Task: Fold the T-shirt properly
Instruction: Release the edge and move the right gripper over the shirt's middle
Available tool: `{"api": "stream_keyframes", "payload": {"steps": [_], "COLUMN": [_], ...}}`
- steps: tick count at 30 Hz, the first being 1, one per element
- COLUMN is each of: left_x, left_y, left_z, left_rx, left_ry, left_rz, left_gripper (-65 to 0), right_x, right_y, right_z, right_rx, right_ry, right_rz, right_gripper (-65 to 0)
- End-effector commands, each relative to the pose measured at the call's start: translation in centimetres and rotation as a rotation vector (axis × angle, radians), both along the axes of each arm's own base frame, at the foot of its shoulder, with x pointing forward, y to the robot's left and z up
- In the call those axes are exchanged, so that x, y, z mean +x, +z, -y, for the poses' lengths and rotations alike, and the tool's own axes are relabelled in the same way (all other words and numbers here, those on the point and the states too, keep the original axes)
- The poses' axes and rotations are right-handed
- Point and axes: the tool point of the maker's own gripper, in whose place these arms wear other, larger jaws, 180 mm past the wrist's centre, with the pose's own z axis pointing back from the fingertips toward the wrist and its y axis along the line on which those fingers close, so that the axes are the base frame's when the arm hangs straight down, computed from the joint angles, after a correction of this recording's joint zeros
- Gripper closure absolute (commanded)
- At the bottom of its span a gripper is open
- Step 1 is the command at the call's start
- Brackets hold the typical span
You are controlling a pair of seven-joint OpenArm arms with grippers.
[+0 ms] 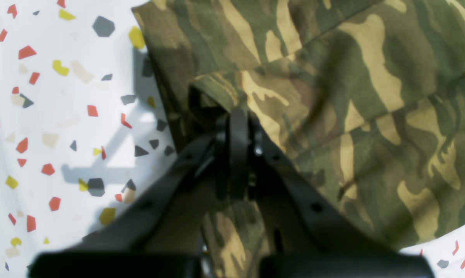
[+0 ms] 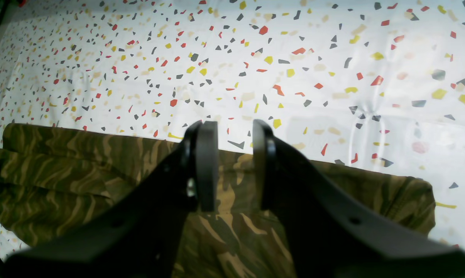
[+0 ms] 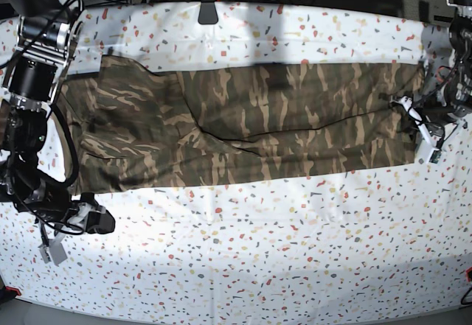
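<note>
The camouflage T-shirt [image 3: 243, 126] lies as a long flat band across the table, from the far left to the right side. At its right end my left gripper [image 3: 407, 110] has its jaws together. In the left wrist view, that left gripper [image 1: 238, 116] is shut on a folded hem of the T-shirt [image 1: 352, 96], which bunches at the tips. My right gripper [image 3: 99, 222] is at the front left, just off the cloth. Seen from the right wrist, the right gripper [image 2: 234, 166] stands open and holds nothing, with the T-shirt [image 2: 62, 173] under and behind its fingers.
A white tablecloth [image 3: 243, 259] with red, yellow and grey flecks covers the whole table. A small black object [image 3: 209, 12] sits at the back edge, with cables behind it. Both arms' bases and wiring stand at the table's left and right edges.
</note>
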Motion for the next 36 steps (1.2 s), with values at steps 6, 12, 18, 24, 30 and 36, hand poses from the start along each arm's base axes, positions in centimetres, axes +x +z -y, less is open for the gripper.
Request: {"api": "stream_keyframes", "payload": {"steps": [6, 12, 18, 24, 30, 36], "left_x": [1.1, 0.5, -3.2, -8.0, -8.3, -7.4], "left_y": [1.8, 4.6, 6.4, 4.4, 3.8, 4.5], "left_z": [-0.2, 2.3, 4.1, 4.0, 1.8, 0.7], "left_rx": [0.006, -0.012, 0.065, 0.103, 0.262, 0.354], "left_ry": [-0.035, -0.179, -0.353, -0.521, -0.574, -0.618], "left_rz": [0.057, 0.124, 0.134, 0.03, 0.052, 0.097], "left_gripper": [0.0, 0.0, 0.0, 0.0, 0.0, 0.0], "right_x": [0.8, 0.8, 0.7, 0.4, -0.2, -1.4], "right_y": [2.5, 1.8, 1.5, 1.0, -0.2, -2.2], "right_z": [0.4, 1.2, 1.2, 1.3, 1.6, 1.6], "right_rx": [-0.009, -0.065, -0.07, -0.075, -0.087, -0.086], "right_ry": [0.002, -0.018, -0.015, -0.016, -0.028, -0.028], "right_rz": [0.071, 0.049, 0.034, 0.02, 0.008, -0.033], "right_gripper": [-16.1, -16.1, -16.1, -16.1, -16.1, -16.1]}}
